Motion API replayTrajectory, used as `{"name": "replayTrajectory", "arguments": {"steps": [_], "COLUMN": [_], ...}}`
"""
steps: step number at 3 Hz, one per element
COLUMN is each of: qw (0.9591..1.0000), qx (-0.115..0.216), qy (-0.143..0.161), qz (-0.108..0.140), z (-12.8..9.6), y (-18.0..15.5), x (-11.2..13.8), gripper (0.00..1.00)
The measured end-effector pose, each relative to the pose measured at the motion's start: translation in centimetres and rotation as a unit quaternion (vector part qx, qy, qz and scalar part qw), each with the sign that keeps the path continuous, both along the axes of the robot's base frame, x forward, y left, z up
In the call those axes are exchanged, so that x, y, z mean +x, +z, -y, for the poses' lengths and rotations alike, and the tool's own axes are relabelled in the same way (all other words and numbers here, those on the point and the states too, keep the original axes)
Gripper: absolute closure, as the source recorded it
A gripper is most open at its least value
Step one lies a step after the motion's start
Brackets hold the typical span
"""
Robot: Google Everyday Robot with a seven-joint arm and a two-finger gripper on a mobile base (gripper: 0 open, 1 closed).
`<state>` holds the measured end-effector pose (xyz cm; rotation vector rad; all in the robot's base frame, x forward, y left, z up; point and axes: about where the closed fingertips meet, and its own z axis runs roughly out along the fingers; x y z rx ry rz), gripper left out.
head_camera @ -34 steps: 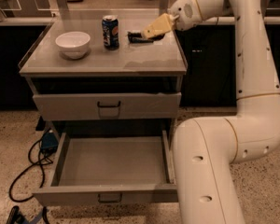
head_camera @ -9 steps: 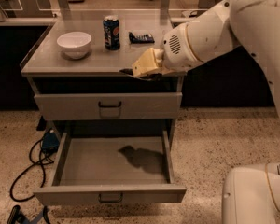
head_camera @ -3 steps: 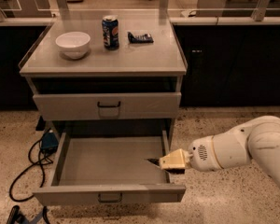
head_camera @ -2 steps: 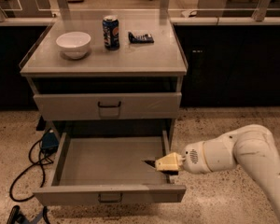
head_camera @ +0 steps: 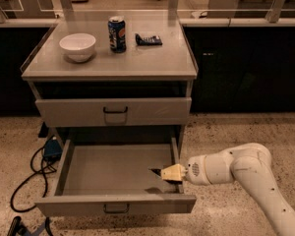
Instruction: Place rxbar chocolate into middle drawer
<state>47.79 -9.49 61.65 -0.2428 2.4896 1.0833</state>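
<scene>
Down from tabletop height earlier, the gripper [head_camera: 163, 172] now sits low inside the open drawer [head_camera: 113, 204], near its right wall. Its tan, wedge-shaped fingers [head_camera: 173, 171] pinch the chocolate bar [head_camera: 155, 171], of which only a thin dark sliver pokes out leftward, just above the drawer's flat grey floor; whether it touches the floor is unclear. A smooth white arm [head_camera: 236, 168] runs off the lower right edge. Above, the closed drawer [head_camera: 137, 113] has a dark bail handle. On the grey cabinet top [head_camera: 137, 63] stand a round white bowl [head_camera: 77, 46], a blue can [head_camera: 117, 34] and a flat dark packet [head_camera: 148, 39], its print unreadable.
</scene>
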Motion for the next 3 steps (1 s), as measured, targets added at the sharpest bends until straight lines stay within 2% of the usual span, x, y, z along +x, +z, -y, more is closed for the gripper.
{"name": "replayTrajectory", "arguments": {"steps": [1,2,3], "qw": [0.9994,0.9964,0.9949], "qx": [-0.019,-0.013,-0.013], "qy": [0.011,0.024,0.036], "qz": [0.025,0.081,0.094], "z": [-0.5,-2.3,-3.3], "y": [-1.9,-3.6,-3.6], "x": [-0.1,4.4,4.9], "gripper": [1.00,1.00,1.00]}}
